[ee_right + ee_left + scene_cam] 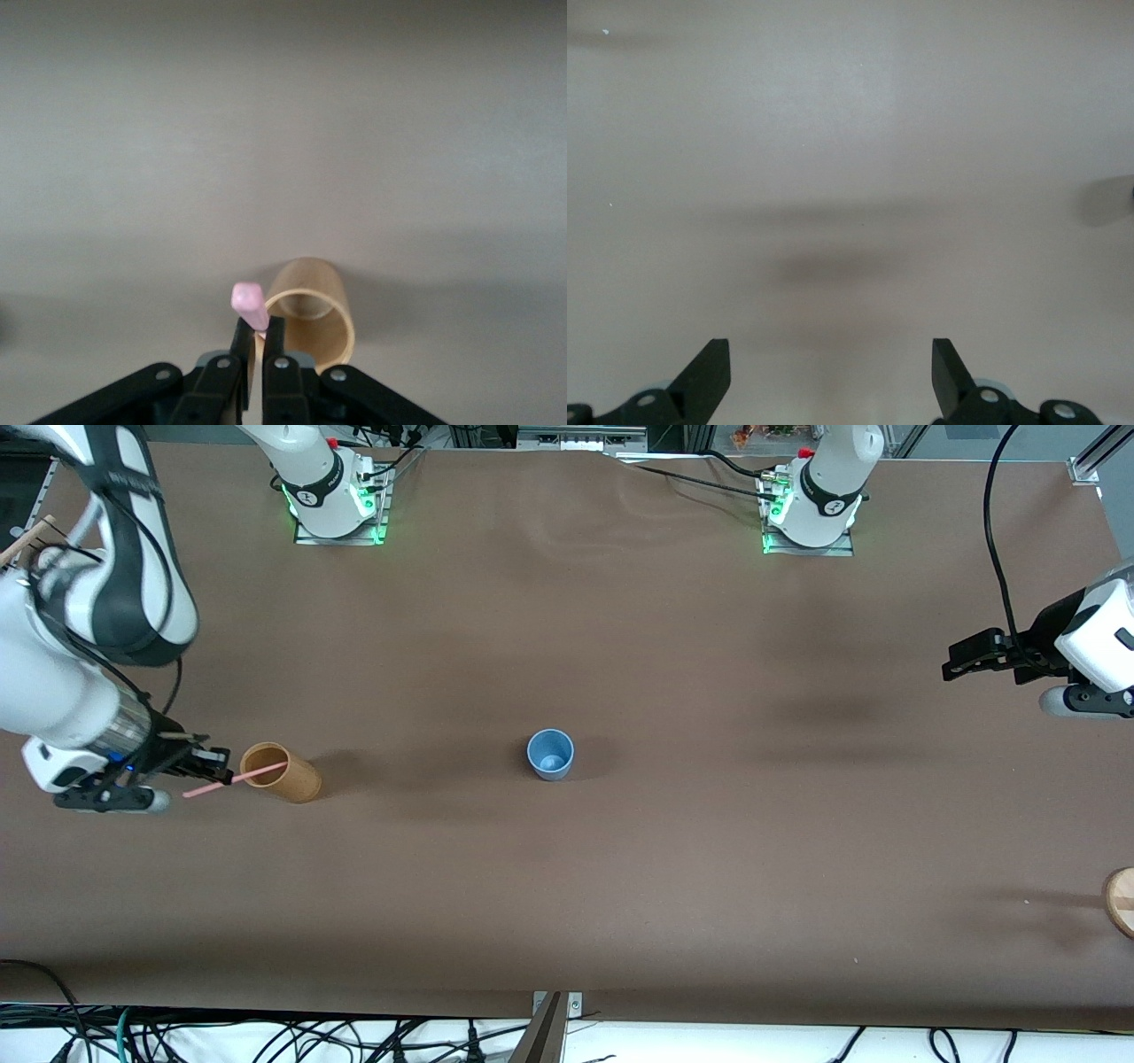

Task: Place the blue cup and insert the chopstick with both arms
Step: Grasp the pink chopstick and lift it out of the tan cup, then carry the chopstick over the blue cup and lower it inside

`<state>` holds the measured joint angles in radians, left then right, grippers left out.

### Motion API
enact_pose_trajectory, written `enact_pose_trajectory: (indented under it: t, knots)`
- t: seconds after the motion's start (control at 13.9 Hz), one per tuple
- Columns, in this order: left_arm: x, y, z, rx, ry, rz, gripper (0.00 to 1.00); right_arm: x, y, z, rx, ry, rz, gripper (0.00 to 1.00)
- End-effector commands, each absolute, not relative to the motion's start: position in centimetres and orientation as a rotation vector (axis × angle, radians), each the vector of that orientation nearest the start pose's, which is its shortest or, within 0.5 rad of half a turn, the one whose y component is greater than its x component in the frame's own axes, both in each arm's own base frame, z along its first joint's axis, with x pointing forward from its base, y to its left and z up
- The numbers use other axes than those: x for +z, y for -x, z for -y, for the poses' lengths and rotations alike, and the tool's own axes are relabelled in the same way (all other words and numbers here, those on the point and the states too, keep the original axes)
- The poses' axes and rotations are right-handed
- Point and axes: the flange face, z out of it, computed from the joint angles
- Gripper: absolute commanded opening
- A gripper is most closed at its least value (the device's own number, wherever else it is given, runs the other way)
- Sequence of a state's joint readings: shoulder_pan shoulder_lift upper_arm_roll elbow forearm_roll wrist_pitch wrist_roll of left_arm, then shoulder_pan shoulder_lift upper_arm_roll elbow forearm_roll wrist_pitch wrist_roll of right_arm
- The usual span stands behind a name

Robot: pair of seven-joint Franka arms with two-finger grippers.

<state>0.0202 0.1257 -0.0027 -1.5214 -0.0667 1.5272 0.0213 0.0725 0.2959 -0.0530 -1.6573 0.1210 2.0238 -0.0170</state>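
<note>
While pinched in right claw [213, 763], chopstick [235, 778] slants above wooden cup [282, 772]

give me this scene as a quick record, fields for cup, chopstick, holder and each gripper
blue cup: upright, mid-table, empty, nothing touching it
chopstick: pink, tilted, above the wooden cup, pinched by the right gripper
wooden cup: tan cylinder toward the right arm's end
right gripper: shut on the chopstick well above the wooden cup
left gripper: open, holding nothing, waiting over bare table at the left arm's end
</note>
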Motion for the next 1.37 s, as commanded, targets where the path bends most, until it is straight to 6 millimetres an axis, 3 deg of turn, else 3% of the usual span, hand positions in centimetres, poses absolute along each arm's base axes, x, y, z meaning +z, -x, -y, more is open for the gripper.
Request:
enact_pose_trajectory:
  t: [0.0, 0.07, 0.22, 0.58, 0.79, 1.08, 1.3]
  knots:
    - [57.7, -58.8, -0.4, 0.174, 3.199, -0.036, 1.0, 49.7, -64.5, -6.0, -0.173, 3.066, 0.12, 0.0]
    - [57.7, -58.8, -0.5, 0.174, 3.199, -0.034, 1.0, 50.8, -64.3, -8.1, -0.203, 3.072, 0.182, 0.0]
    - [57.7, -58.8, -0.5, 0.176, 3.199, -0.034, 1.0, 51.2, -63.9, -11.4, -0.21, 3.066, 0.1, 0.0]
    - [57.7, -58.8, -0.5, 0.174, 3.199, -0.034, 1.0, 50.1, -58.9, -28.7, -0.253, 3.103, -0.216, 0.0]
    - [57.7, -58.8, -0.5, 0.174, 3.199, -0.034, 1.0, 48.4, -55.3, -37.6, -0.351, 3.064, -0.346, 0.0]
    - [57.7, -58.8, -0.5, 0.176, 3.199, -0.034, 1.0, 45.2, -52.2, -44.4, -0.439, 3.015, -0.494, 0.0]
    - [57.7, -58.8, -0.5, 0.176, 3.199, -0.034, 1.0, 43.7, -52.0, -46.9, -0.523, 2.962, -0.554, 0.0]
